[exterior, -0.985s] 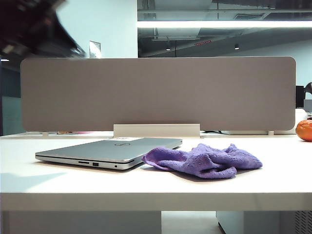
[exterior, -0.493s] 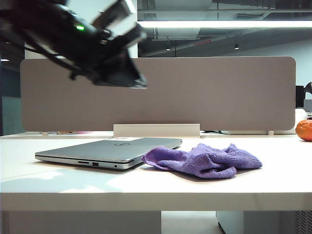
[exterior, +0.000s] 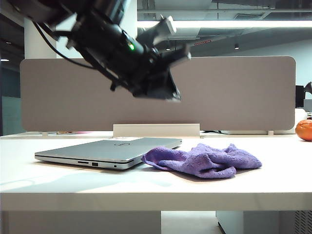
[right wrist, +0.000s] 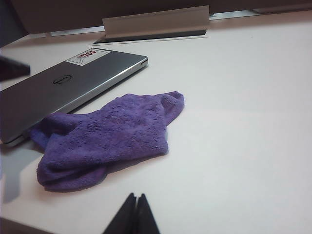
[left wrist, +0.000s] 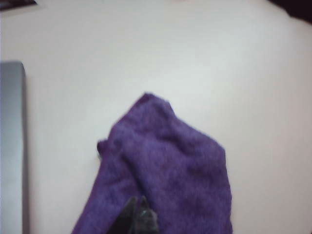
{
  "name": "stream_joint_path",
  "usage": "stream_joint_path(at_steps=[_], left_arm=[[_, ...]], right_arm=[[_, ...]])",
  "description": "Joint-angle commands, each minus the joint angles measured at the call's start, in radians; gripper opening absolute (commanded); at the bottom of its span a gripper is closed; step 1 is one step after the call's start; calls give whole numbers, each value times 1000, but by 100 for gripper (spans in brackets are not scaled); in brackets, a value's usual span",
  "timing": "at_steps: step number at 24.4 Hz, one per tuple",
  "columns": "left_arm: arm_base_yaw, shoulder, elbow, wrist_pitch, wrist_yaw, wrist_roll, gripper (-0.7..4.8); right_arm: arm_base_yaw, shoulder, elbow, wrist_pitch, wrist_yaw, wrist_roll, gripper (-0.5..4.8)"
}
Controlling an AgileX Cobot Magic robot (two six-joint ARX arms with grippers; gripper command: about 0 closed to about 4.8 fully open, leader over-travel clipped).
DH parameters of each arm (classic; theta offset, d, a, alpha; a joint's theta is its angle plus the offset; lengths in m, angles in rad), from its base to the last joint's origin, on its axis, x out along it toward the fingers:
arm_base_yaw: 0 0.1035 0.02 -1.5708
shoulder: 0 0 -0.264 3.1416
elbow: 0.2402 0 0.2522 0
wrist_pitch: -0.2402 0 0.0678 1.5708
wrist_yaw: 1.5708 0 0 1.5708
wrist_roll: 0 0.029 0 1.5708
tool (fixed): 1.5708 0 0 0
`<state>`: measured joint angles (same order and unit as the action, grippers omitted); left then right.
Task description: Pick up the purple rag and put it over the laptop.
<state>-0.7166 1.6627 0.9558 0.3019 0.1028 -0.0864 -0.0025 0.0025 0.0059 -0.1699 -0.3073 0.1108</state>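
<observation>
Flanking purple rag (exterior: 204, 160): laptop (exterior: 109, 151), orange (exterior: 304, 130).

A: Where's the purple rag (exterior: 204, 160)?
B: Crumpled on the table, below the left gripper (left wrist: 139, 214), apparently touching the laptop (exterior: 109, 151).
A: The laptop?
B: Silver, shut, flat.

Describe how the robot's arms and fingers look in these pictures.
In the exterior view the left arm is black and bulky, with black cables looped along it, a small green light glowing on its body and pale grey parts near the left gripper. In the wrist views the left gripper's fingers and the right gripper's fingers are slim, dark, tapered blades.
</observation>
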Motion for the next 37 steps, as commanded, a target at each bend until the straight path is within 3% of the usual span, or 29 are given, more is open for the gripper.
stream_joint_path(at_steps=[1, 6, 9, 10, 18, 19, 23, 25, 37], left_arm=[[-14, 41, 19, 5, -13, 1, -5], [-42, 89, 28, 0, -20, 4, 12], [-69, 110, 28, -2, -21, 8, 93], [-80, 118, 28, -5, -20, 4, 161], [-113, 142, 28, -58, -20, 3, 169], [-113, 143, 28, -62, -21, 3, 189], [-113, 143, 28, -78, -20, 2, 376], [-113, 143, 28, -86, -20, 0, 410], [-160, 206, 28, -79, -45, 0, 395]], right_arm=[[1, -1, -4, 18, -2, 0, 22], [1, -1, -4, 18, 1, 0, 22], [1, -1, -4, 18, 1, 0, 22], [1, -1, -4, 18, 1, 0, 22], [1, 0, -4, 18, -3, 0, 22], [1, 0, -4, 18, -3, 0, 22], [1, 0, -4, 18, -2, 0, 22], [1, 0, -4, 18, -2, 0, 22], [1, 0, -4, 18, -2, 0, 22]])
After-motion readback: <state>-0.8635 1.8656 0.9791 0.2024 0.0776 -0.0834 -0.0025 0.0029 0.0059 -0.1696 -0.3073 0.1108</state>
